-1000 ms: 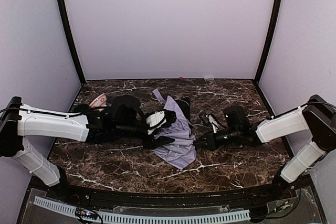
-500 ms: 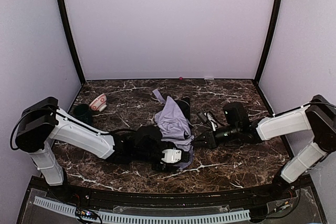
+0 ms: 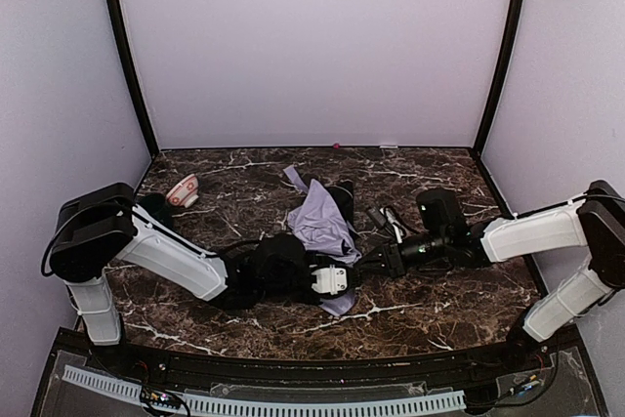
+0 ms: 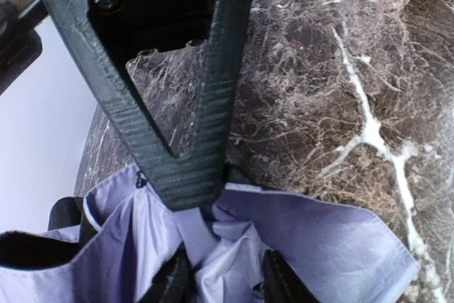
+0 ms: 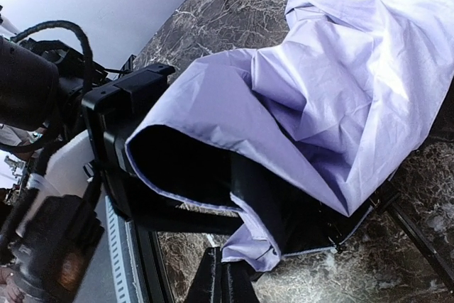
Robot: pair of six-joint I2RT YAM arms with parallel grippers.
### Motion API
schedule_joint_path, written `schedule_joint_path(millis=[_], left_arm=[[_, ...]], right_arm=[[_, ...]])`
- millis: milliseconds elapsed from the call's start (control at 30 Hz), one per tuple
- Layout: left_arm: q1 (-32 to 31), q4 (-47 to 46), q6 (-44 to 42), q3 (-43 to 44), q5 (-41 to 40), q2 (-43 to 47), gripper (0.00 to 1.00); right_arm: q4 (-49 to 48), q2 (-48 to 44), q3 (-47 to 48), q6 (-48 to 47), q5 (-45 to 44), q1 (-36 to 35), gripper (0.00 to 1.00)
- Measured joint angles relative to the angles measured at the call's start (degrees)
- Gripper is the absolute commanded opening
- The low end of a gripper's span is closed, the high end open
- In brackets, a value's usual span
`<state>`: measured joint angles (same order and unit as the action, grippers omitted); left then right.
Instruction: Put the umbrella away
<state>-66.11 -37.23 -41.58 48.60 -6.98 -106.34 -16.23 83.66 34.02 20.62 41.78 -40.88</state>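
While both arms reach low across the marble table (image 3: 439, 312), the umbrella (image 3: 320, 220) lies crumpled at its middle.
Left gripper (image 3: 337, 284) meets the lavender canopy's near edge, and right gripper (image 3: 369, 263) is closed at its right edge; it is unclear whether either pincer is pinching.

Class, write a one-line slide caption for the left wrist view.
Left gripper tip meeting the lavender umbrella on the marble table.

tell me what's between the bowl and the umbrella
Only bare marble tabletop lies between the bowl and the umbrella, as the top external view shows.
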Motion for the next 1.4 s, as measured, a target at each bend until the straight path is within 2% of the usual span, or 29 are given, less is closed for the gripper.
schedule_joint_path(millis=[33,67,200,300,467,600,633,700,733,800,1033,1200,1400], left_arm=[[0.0,-0.7,-0.6,-0.1,-0.8,-0.5,0.02],[0.0,-1.2,-1.5,-0.2,-1.6,-0.9,0.0],[0.0,-2.9,-2.3,-1.2,-3.2,-0.7,0.0],[0.1,-2.2,-1.1,-3.5,-2.2,2.5,0.0],[2.3,2.7,4.5,-7.1,6.7,14.7,0.0],[4.5,4.2,8.2,-9.7,13.3,20.4,0.0],[5.0,4.4,9.0,-10.1,14.5,21.2,0.0],[5.9,6.1,10.6,-10.1,17.1,22.6,0.0],[6.3,8.6,11.3,-10.3,18.5,23.6,0.0],[6.8,12.9,12.6,-10.3,21.4,24.8,0.0],[7.3,28.1,17.1,-3.1,28.9,24.8,0.0],[7.4,32.8,19.9,0.0,31.8,24.4,0.0],[7.4,35.8,22.1,3.6,34.3,22.8,0.0]], right_arm=[[0.0,0.0,0.0,-0.1,0.2,0.0,0.0],[0.0,0.0,0.0,-0.2,0.4,0.0,0.0],[1.0,-1.2,0.0,-0.6,0.5,0.6,0.0],[3.7,-3.0,0.0,-2.1,0.3,1.7,0.0],[6.0,-4.2,0.2,-4.9,1.7,3.9,0.0],[5.7,-4.8,3.0,-7.2,5.7,3.7,0.01],[5.8,-4.7,3.5,-7.8,6.2,3.7,0.09],[6.9,-4.4,4.2,-8.8,6.6,3.6,0.32],[8.5,-4.2,4.5,-9.5,5.8,4.2,0.38],[11.2,-3.3,4.8,-11.0,4.0,6.0,0.43],[15.9,0.4,9.2,-11.7,-2.4,7.0,0.44],[13.2,7.6,16.0,-10.7,-3.4,6.2,0.44],[10.3,21.0,29.8,-11.3,-2.6,2.8,0.43]])
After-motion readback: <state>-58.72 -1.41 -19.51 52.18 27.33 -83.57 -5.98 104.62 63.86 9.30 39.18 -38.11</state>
